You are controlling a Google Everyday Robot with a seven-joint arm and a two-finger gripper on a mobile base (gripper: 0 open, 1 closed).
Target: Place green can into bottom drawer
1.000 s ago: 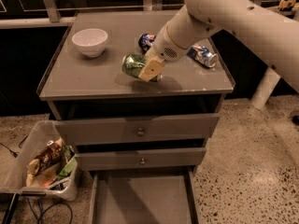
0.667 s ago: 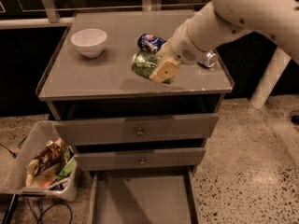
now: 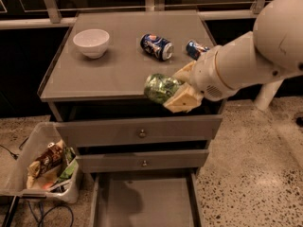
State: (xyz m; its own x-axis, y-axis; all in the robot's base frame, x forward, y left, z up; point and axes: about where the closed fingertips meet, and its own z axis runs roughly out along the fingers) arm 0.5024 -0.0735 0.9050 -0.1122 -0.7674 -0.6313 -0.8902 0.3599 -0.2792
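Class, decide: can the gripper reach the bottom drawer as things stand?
Probably yes: the gripper holds the green can near the cabinet front, and the bottom drawer lies open below, nothing visibly between.

Your claw (image 3: 179, 90) is closed tight on the green can (image 3: 158, 88). It holds the can on its side, up just past the front edge of the worktop (image 3: 109, 74). The bottom drawer (image 3: 151, 205) is pulled out, low down under it. A white bowl (image 3: 91, 41) sits on the worktop. A blue can (image 3: 156, 46) lies near the middle. A second blue can (image 3: 195, 48) peeks out from behind your arm (image 3: 246, 63). A bin (image 3: 28, 148) full of rubbish stands on the floor at the left.
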